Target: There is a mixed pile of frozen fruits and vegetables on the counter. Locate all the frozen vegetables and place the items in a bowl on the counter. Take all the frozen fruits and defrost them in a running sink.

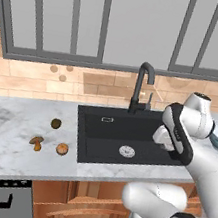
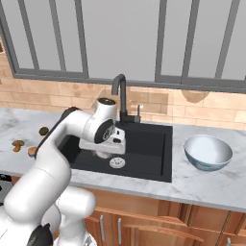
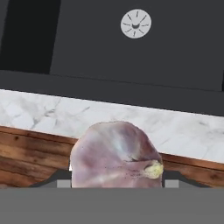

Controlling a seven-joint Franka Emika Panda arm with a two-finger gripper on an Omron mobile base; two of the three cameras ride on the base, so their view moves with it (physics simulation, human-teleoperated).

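Currently the gripper (image 3: 114, 186) pinches the pinkish-white bulb (image 3: 116, 155) across its widest girth over the sink (image 1: 107, 133); likely light, rigid, slick; hold firmly toward the bowl (image 2: 208, 153).

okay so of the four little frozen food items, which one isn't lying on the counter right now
The pale pinkish-white bulb: it sits between the gripper's fingers above the sink. The mushroom, orange ball and dark olive ball all rest on the counter.
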